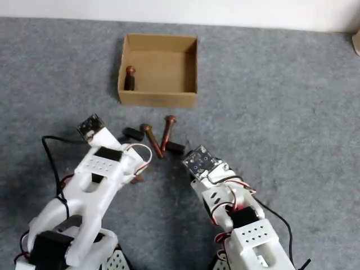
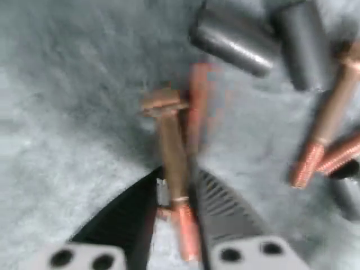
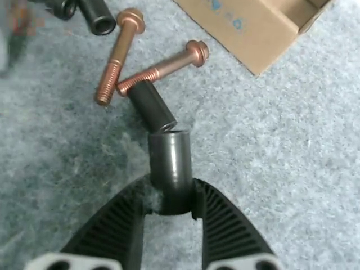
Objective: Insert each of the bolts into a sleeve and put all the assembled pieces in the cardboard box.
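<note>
Two pincers are each gripping one part. The left pincer is clamping its ribbed black jaws on a copper-coloured held bolt. It is pinching the shank near the threaded end, so the flanged head is pointing away from the pincer over the grey carpet. The right pincer is holding a held sleeve, a short matt black tube. The tube's near end is sitting between the fingertips while the rest is sticking straight out ahead. Just beyond its far end a loose sleeve is lying at a slant; whether the two are touching I cannot tell. Further out, a first loose bolt and a second loose bolt are lying on the carpet. Their threaded tips are lying close together beside the loose sleeve and their heads are spreading apart. A further sleeve is lying past the first loose bolt's head. The right wrist view is showing an outer corner of the cardboard box. The high view is looking down into the open box and showing an assembled piece, a copper head over a black sleeve, resting by one side wall. That view is also placing both white arms on the near side of the loose parts, well apart from the box.
</note>
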Controlling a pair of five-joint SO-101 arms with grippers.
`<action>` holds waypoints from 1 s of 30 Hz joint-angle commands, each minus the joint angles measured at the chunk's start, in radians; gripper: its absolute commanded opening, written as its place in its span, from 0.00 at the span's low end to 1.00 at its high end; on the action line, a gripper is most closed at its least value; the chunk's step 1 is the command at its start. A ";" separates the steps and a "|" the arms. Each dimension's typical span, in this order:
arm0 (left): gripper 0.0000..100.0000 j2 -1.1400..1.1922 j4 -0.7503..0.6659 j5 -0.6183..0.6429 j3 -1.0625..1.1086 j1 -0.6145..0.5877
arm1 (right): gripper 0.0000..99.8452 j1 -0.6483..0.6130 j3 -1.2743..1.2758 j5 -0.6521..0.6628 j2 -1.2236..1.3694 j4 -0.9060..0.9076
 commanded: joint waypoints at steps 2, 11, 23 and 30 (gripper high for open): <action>0.01 -0.004 -0.014 -0.040 -0.004 -0.019 | 0.01 0.012 0.007 -0.002 0.001 -0.030; 0.01 -0.007 -0.008 -0.359 -0.045 -0.018 | 0.01 0.012 0.007 -0.002 0.001 -0.030; 0.01 -0.171 0.167 -0.489 -0.073 0.183 | 0.01 0.013 0.007 -0.002 -0.001 -0.030; 0.08 -0.354 0.140 -0.489 0.041 0.186 | 0.01 0.012 0.007 -0.002 -0.001 -0.030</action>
